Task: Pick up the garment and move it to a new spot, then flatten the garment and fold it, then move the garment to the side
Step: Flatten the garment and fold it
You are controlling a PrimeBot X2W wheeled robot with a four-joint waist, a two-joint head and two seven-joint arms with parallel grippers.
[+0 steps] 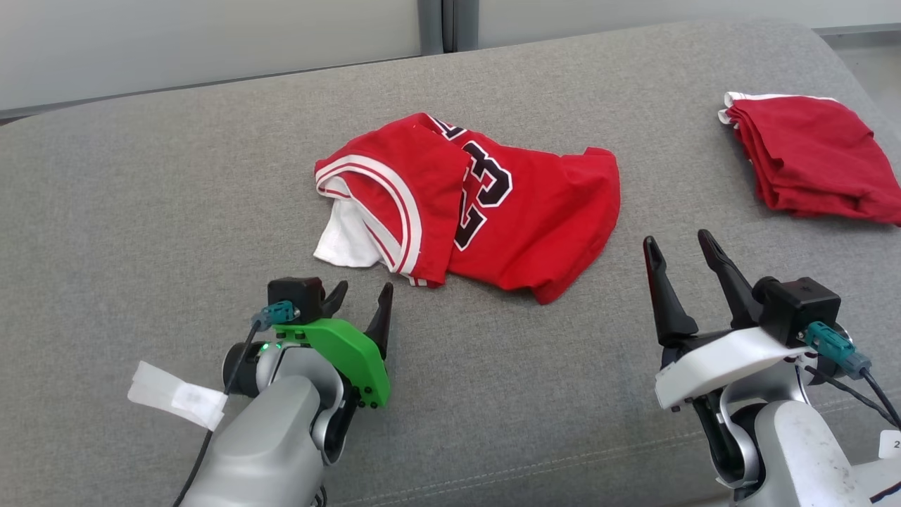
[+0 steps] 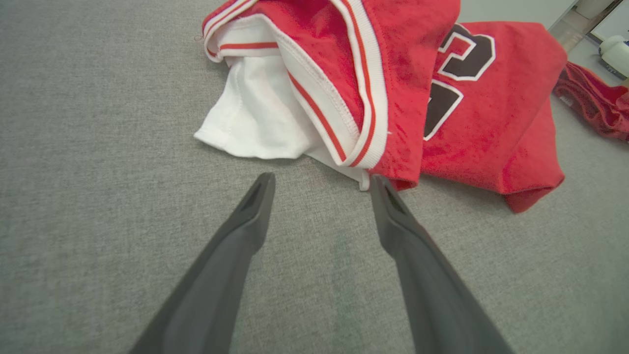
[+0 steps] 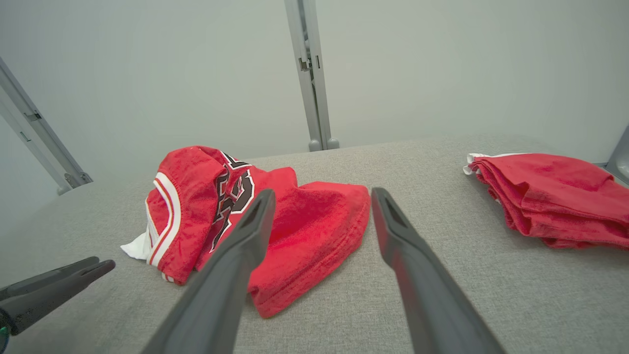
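– Left gripper first: jaws apart or together?

– Apart, with nothing between them. It sits low over the grey cushion, fingers aimed at the near edge of the red jersey. The right gripper is spread wide too and empty, held higher and near the jersey's right side.

– Why would both stand open like that?

– I'd say they are ready for a grasp, one on each side, since a limp shirt lifted at a single point only bunches more.

– Where is the jersey, exactly?

– Near the middle of the cushion, ahead of and between the two arms. It lies crumpled, not flat. The left part is folded over the printed numbers, and the right part trails down to a point towards the robot. So flattening and folding look to be ahead, not done.

– And the other red thing?

– A folded red garment lies at the far right, well apart from the jersey. It reads as a finished piece set aside, which suggests where this one should end up.

– What is nearest the left fingers?

– The white lining spilling from under the striped trim. In the left wrist view the fingertips are just beside that edge. I cannot tell whether one touches it. That corner lies loose, so it looks like an easy place to pinch.

– Anything smaller?

– A paper tag sticks out from the left forearm, clear of the cloth.
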